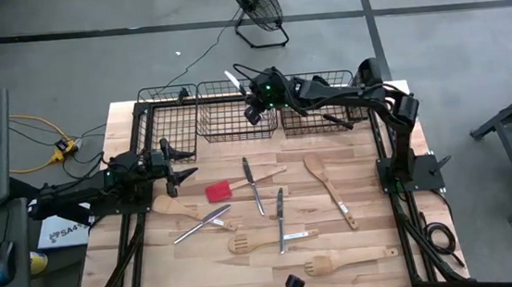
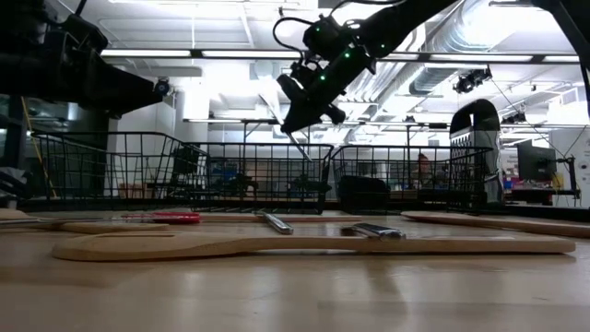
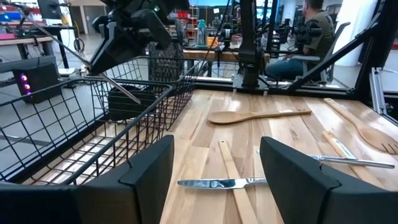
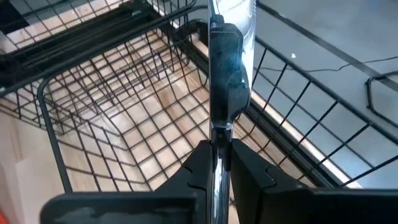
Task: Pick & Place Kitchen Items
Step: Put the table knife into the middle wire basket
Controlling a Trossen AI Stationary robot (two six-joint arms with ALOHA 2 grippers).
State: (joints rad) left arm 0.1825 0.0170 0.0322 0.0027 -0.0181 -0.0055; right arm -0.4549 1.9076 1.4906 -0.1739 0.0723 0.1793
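Steel in grip: right gripper (image 4: pixel 216 163) is clamped on a silver knife (image 4: pixel 225 68), held above the middle wire basket (image 1: pixel 235 117).
Left gripper (image 1: pixel 180 164): fingers spread apart, nothing between them, at nine o'clock on the table.
Loose items: wooden spoon (image 1: pixel 328 186), red-headed spatula (image 1: pixel 219 190) and metal cutlery (image 1: pixel 253 186) lie at about six o'clock from the right gripper.
Surface: pale wooden table (image 1: pixel 376 235).
Room: grey floor, black fan (image 1: pixel 256 7) at twelve o'clock; a seated person (image 3: pixel 311 34) beyond.
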